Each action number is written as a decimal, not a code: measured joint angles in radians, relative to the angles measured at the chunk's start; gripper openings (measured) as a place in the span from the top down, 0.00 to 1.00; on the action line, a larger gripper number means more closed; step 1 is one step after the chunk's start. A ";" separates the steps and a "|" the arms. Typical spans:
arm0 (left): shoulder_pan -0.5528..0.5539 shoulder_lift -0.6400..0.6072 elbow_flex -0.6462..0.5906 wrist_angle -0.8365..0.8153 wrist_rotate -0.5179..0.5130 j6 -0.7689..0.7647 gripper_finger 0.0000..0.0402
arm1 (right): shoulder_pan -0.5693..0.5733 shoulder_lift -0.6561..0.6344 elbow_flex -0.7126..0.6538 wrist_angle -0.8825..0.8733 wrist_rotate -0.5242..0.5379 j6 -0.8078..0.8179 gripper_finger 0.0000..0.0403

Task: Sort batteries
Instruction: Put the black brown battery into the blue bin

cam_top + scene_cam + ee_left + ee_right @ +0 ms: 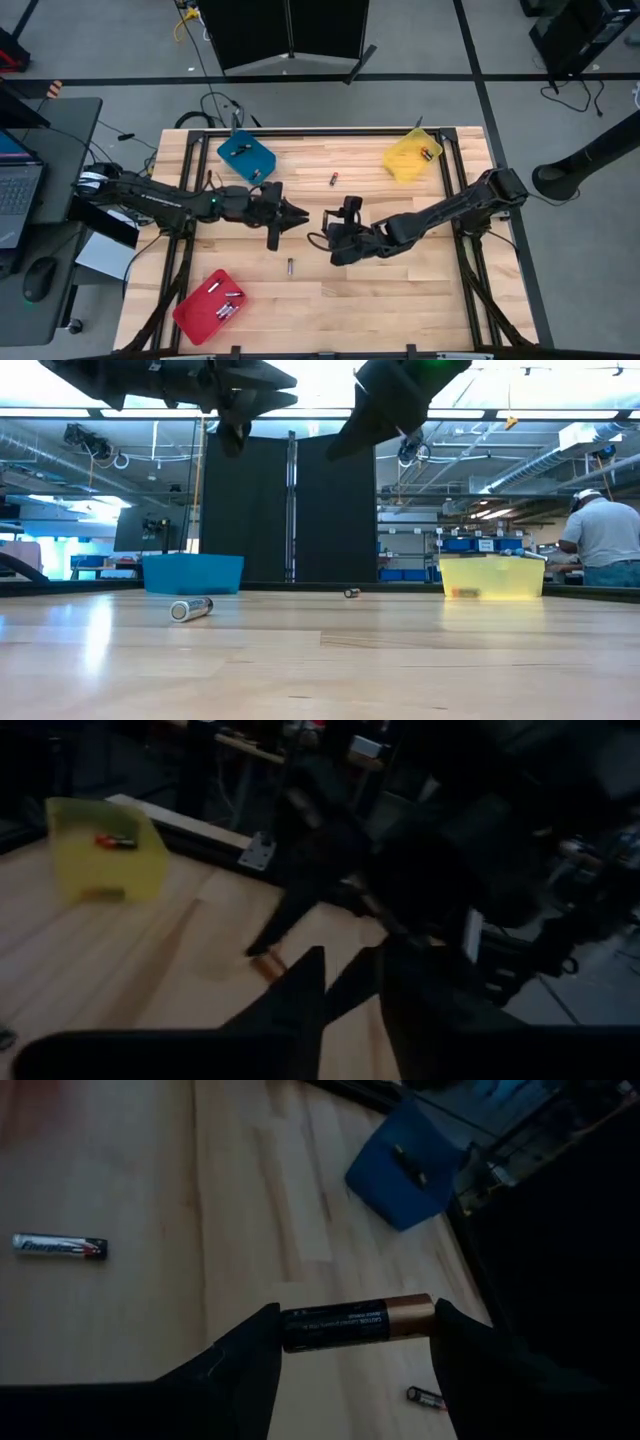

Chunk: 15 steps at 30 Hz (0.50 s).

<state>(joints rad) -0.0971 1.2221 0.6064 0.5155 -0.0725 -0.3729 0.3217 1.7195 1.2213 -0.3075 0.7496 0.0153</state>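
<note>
Batteries: two loose on the table [400, 300], the rest in trays, one up in the right gripper [333, 222].
High view: both arms meet mid-table. Left gripper [297, 213] points at the right one, tips nearly touching. One cell [333, 179] lies between blue tray [246, 157] and yellow tray [413, 158]; another [290, 266] nearer the front; red tray [208, 305] holds several small ones.
Low view: silvery cell [191, 608] lies on its side in front of the blue tray; a tiny one [351, 593] sits farther back. Both grippers hang well above the wood. A person stands behind the yellow tray, off the table.
Left wrist view: its fingers [300, 990] stand slightly apart, nothing visible between them; the right arm fills the space just ahead.
Right wrist view: clamped end to end on a black-and-copper cell [357, 1321], held crosswise. A silver-and-black cell [60, 1246] lies below on the wood.
Risk: looks like a hand-over; grip is on the cell's ends only, so a nudge from the left fingers could pop it out and send it rolling.
Risk two: grippers this close may collide.
</note>
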 joint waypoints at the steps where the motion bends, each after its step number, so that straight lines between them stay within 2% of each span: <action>1: 0.000 0.000 0.000 -0.003 -0.009 -0.004 0.73 | 0.003 0.000 0.000 0.000 0.009 -0.006 0.44; 8: 0.000 0.039 0.001 -0.024 -0.020 -0.076 0.57 | 0.007 0.000 0.000 0.005 0.067 -0.034 0.44; 15: 0.008 0.132 0.001 0.092 -0.020 -0.075 0.53 | 0.008 0.000 0.000 0.052 0.072 -0.070 0.44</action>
<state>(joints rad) -0.0887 1.3543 0.6075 0.6080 -0.0925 -0.4484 0.3301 1.7199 1.2213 -0.2551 0.8214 -0.0544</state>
